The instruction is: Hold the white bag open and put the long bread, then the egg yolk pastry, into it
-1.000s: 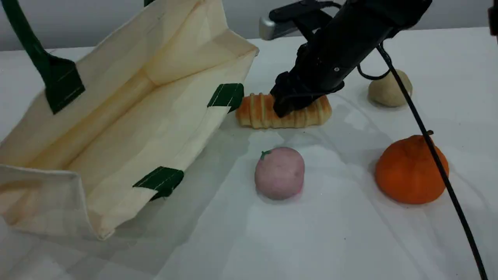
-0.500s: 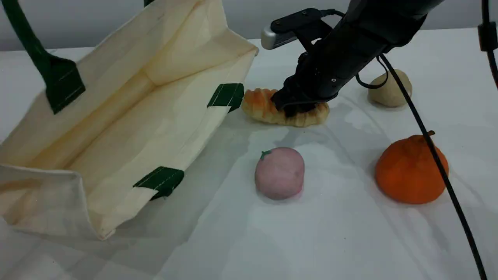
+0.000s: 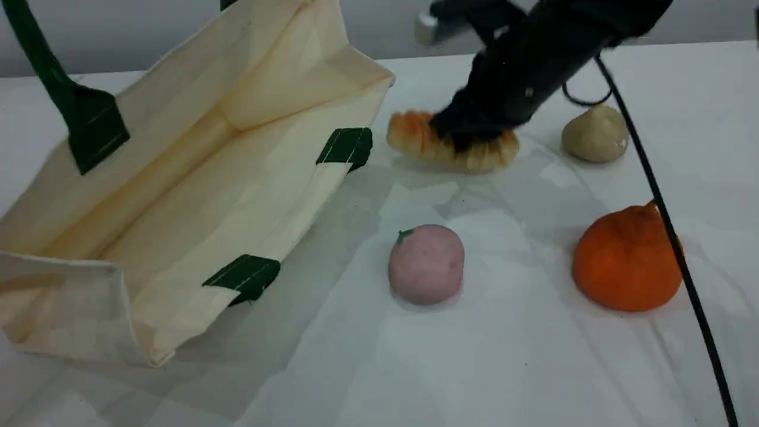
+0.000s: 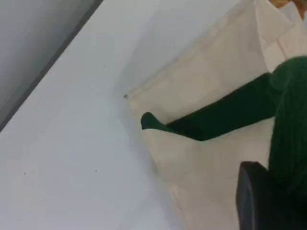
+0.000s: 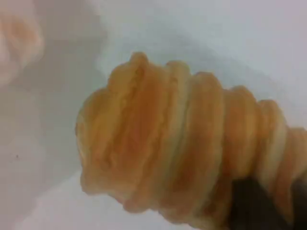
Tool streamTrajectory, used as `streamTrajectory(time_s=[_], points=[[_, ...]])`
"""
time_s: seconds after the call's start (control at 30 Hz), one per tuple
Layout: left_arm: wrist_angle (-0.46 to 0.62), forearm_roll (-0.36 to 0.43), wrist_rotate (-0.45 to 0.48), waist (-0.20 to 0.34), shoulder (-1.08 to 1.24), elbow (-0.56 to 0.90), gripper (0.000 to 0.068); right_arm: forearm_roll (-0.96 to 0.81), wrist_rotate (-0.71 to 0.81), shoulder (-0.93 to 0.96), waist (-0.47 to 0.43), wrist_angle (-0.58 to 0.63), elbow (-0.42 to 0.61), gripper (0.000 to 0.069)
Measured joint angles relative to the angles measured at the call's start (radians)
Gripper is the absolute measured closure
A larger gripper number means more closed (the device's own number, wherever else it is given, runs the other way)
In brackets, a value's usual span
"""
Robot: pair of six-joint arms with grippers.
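Compared with a second ago, the right gripper (image 3: 468,139) is no longer open over the long bread (image 3: 453,151); its jaws are now closed on the middle of the loaf, which is tilted up at its left end and hangs a little above the table (image 3: 415,367), slightly higher and farther from the camera than where it lay before; the right wrist view shows the ridged crust close up with a dark fingertip pressed against it. I judge from this that the grasp is made and the first food is on its way; the next thing needed is to carry it sideways to the white bag (image 3: 195,178), whose mouth is just beside the loaf's near end. The bag lies on its side with the opening toward the foods; one green strap handle (image 4: 220,117) is pulled up, and in the left wrist view the left gripper (image 4: 268,201) sits against this strap, closed, and appears to hold it, so the bag is kept open. The egg yolk pastry (image 3: 595,134) rests on the table beyond the bread, on the side away from the bag, untouched; it waits for its turn. To count: one bag; one long bread; one egg yolk pastry; one pink ball (image 3: 426,264) with a green tip, in front of the bag's mouth; one orange fruit (image 3: 625,258), farthest from the bag; two green tabs on the bag's near edge; two grippers, of which only the right one appears in the scene view.
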Motion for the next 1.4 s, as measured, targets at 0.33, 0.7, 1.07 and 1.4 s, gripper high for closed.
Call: streamTrajectory(time_s=[0.33,0.7,1.07,1.4], points=[[0.0,0.004,0.0,0.0,0.0,0.0,0.0612,-0.329,0.324,-0.154,-0.091,0.182,-0.003,0.0613],[0.0,-0.005,0.003,0.0,0.0,0.0,0.0612,-0.484,0.529,-0.339,-0.085,0.13,0.159,0.0615],[0.002,-0.105,0.059,-0.001,0.0,-0.021,0.0612,-0.455,0.498,-0.572,0.104,-0.084,0.418,0.0619],[0.0,-0.129,0.085,-0.009,0.0,-0.048,0.0612,-0.458,0.486,-0.581,0.359,-0.164,0.499,0.0619]])
